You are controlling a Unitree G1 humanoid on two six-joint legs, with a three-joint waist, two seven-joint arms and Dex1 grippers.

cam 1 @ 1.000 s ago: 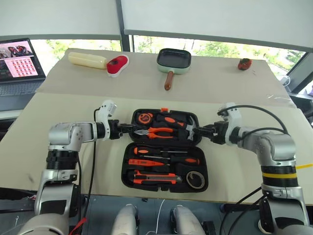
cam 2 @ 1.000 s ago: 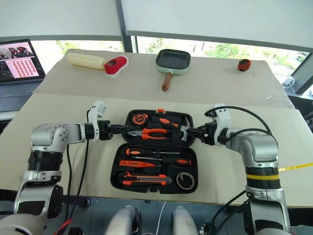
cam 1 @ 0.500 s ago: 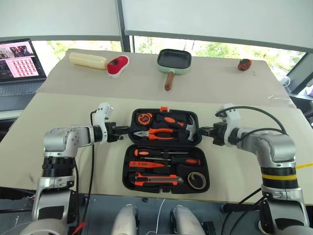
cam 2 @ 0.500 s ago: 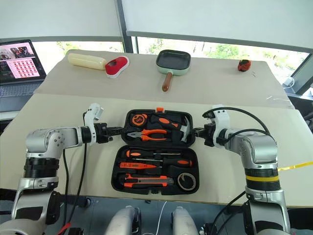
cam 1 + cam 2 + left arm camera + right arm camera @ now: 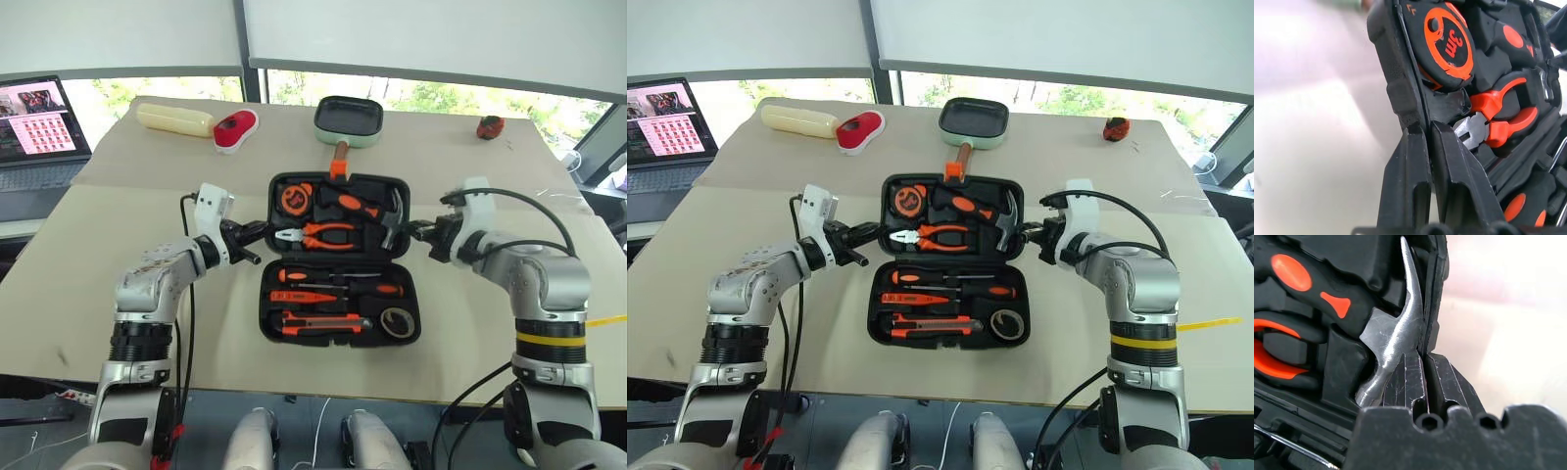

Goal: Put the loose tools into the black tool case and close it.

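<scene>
The black tool case (image 5: 340, 259) lies open on the counter (image 5: 118, 225), the tools already in their recesses. The left hand (image 5: 257, 231) and the right hand (image 5: 415, 229) are each clamped on a side edge of the far half, probably to fold it shut evenly.

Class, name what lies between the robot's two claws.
The far half of the black tool case, holding tape measure, pliers and hammer, seen in both eye views.

bare table (image 5: 118, 225) flanking the tool case (image 5: 339, 257), pan (image 5: 348, 122) just behind the raised lid
</scene>
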